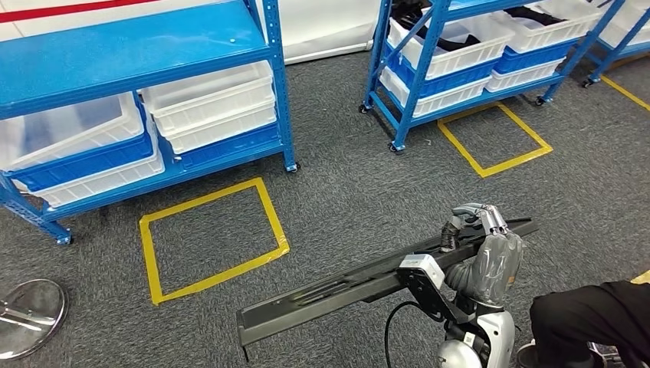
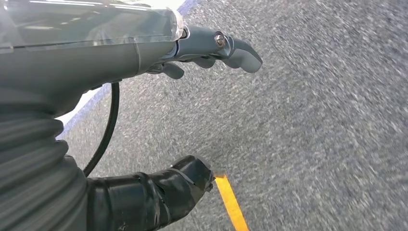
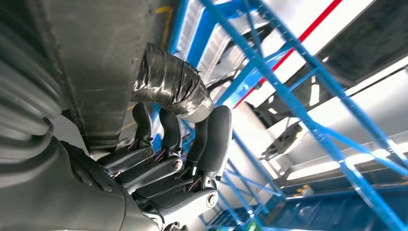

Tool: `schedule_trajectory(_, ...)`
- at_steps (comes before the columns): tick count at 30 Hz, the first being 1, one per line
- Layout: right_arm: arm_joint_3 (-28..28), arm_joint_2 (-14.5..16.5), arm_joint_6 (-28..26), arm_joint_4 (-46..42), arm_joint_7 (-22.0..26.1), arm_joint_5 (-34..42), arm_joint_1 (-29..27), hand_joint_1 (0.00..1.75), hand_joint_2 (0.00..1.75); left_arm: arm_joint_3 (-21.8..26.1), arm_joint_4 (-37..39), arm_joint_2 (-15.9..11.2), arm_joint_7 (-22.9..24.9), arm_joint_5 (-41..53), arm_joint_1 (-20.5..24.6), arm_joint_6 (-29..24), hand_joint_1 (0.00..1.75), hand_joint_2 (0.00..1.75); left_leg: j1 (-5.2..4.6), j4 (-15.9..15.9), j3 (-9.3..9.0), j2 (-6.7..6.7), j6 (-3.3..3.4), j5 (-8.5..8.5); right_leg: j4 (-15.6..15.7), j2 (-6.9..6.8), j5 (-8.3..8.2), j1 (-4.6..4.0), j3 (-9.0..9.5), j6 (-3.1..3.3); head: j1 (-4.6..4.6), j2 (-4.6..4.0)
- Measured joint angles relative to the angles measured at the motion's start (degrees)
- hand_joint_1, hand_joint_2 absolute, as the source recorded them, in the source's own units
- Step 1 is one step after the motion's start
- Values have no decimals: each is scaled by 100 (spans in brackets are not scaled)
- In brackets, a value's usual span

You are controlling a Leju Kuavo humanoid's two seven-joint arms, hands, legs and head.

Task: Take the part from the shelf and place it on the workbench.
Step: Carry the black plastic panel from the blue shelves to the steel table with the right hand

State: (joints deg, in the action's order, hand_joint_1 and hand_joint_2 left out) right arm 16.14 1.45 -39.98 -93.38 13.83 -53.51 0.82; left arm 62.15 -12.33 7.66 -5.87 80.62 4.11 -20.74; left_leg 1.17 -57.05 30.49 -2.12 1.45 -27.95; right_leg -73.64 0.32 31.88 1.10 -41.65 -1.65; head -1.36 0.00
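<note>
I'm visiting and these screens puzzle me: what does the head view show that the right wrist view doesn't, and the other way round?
Head view alone: the whole long black part from end to end, carried over grey carpet, yellow tape squares on the floor, and white bins on the shelves. Right wrist view alone: a close look at the fingers wrapped around the part's edge, with a taped thumb across it. Both share: the right hand holding the part, and blue shelving behind.

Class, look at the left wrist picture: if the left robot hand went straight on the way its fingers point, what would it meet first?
Probably the grey carpet: the left robot hand is empty, fingers apart, and nothing else lies ahead of it. The yellow tape line runs off to one side. Depth is unclear.
</note>
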Motion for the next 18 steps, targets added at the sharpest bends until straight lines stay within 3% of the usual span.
schedule_trajectory(2,-3,-1,0,3,16,17,4,175,175,9,0,4,29,-28,7,-19,0,175,3,-26,-20,-105,-53,-39,725,-147,-340,18,391,-9,-1,0)
schedule_trajectory(4,-3,-1,0,2,30,25,5,175,175,26,0,7,48,-61,18,-50,0,175,-21,-65,-35,-182,-122,-86,1303,-281,-511,-13,690,35,3,0)
schedule_trajectory(5,-4,-2,0,2,34,26,3,175,175,37,0,7,57,-79,27,-68,0,175,-34,-72,-41,-214,-150,-100,1386,-296,-504,-32,722,67,4,0)
schedule_trajectory(7,-6,-5,-1,1,39,29,-4,175,175,69,0,6,76,-114,49,-91,0,175,-37,-60,-62,-266,-203,-115,1392,-195,-515,-43,710,140,7,0)
schedule_trajectory(9,-9,-7,-2,-1,41,31,-3,175,175,107,1,6,94,-136,57,-101,0,175,-14,-189,-26,-157,-253,-249,1424,-113,-540,-27,715,212,8,0)
schedule_trajectory(10,-10,-7,-2,-2,42,31,-1,175,175,121,1,6,106,-141,54,-104,0,175,-5,-415,69,-57,-267,-405,1440,-73,-553,-17,720,245,9,0)
schedule_trajectory(12,-10,-6,0,1,42,35,-1,175,175,140,2,5,140,-159,45,-113,0,175,0,-1178,418,108,-268,-799,1443,14,-558,-29,713,282,10,0)
schedule_trajectory(13,-10,-6,0,2,42,37,-4,175,175,148,2,4,158,-173,43,-120,0,175,-1,-1540,594,137,-264,-925,1441,67,-558,-41,711,289,11,0)
schedule_trajectory(14,-10,-7,0,4,42,40,-7,175,175,156,2,3,177,-187,40,-131,0,175,-3,-1738,698,152,-255,-940,1438,128,-559,-52,712,292,11,0)
schedule_trajectory(15,-10,-7,0,6,42,43,-8,175,175,164,2,2,191,-199,36,-144,0,175,-4,-1710,699,163,-239,-833,1433,196,-559,-60,717,293,11,0)
schedule_trajectory(16,-11,-7,0,7,42,46,-8,175,175,170,2,2,200,-204,32,-155,0,175,-5,-1447,594,193,-213,-623,1427,266,-558,-65,726,292,11,0)
schedule_trajectory(18,-11,-7,0,8,42,50,-4,175,175,180,2,-4,210,-209,24,-171,0,175,-5,-663,274,384,-145,-201,1410,391,-556,-78,732,284,9,0)
